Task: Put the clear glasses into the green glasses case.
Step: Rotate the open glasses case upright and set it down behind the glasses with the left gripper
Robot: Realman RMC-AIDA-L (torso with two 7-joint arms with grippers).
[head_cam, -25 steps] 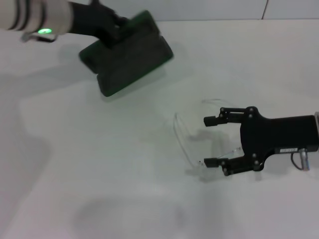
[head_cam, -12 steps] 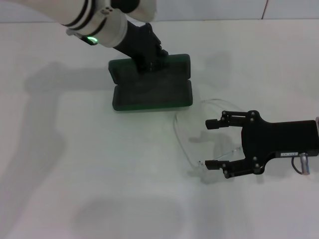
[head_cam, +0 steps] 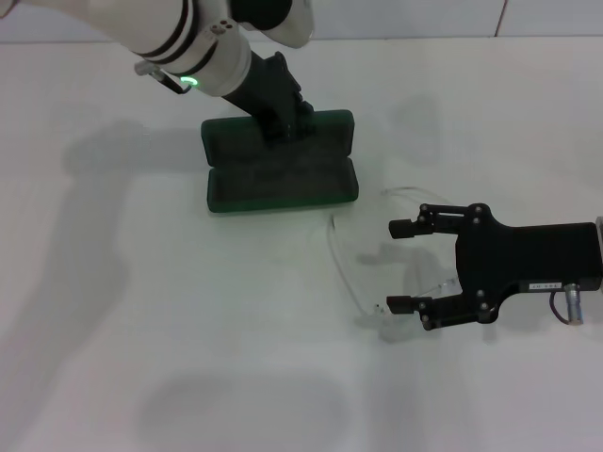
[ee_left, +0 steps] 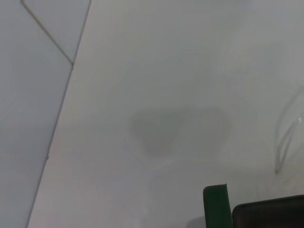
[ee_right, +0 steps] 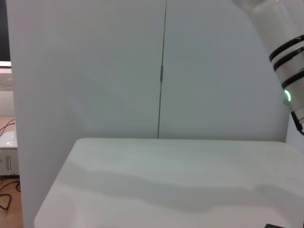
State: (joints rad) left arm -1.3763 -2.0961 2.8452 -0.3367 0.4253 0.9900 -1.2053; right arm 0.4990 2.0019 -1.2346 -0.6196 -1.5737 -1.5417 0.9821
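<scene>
Head view: white table (head_cam: 141,320), pale wall panels (head_cam: 405,17) behind.

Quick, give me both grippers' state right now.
Left gripper: shut on the green glasses case, at its lid.
Right gripper: open, fingers above the clear glasses.

Left gripper (head_cam: 283,121): jaws hidden behind its own black body at the far lid of the green glasses case (head_cam: 281,179), grip unreadable; clear glasses (head_cam: 350,273): outline faint, arm ends lost near the right gripper (head_cam: 400,266); left wrist view crops the case to one corner.
</scene>
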